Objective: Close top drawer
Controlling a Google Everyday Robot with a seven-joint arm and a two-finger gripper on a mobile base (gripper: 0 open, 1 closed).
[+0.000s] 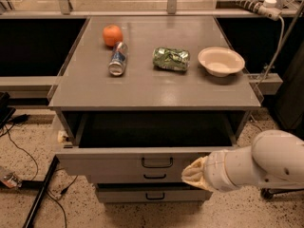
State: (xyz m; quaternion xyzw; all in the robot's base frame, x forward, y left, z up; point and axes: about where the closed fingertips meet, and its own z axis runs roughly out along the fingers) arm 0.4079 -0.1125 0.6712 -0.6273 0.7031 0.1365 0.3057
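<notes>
Camera view: the top drawer stands pulled out below the counter's front edge, its dark interior exposed. The gripper is at the drawer front, right of the black handle, below the counter's front right corner. It is closed.

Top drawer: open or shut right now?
Open. The top drawer is pulled out from under the counter, its dark interior exposed. The claw is at its front, right of the handle.
</notes>
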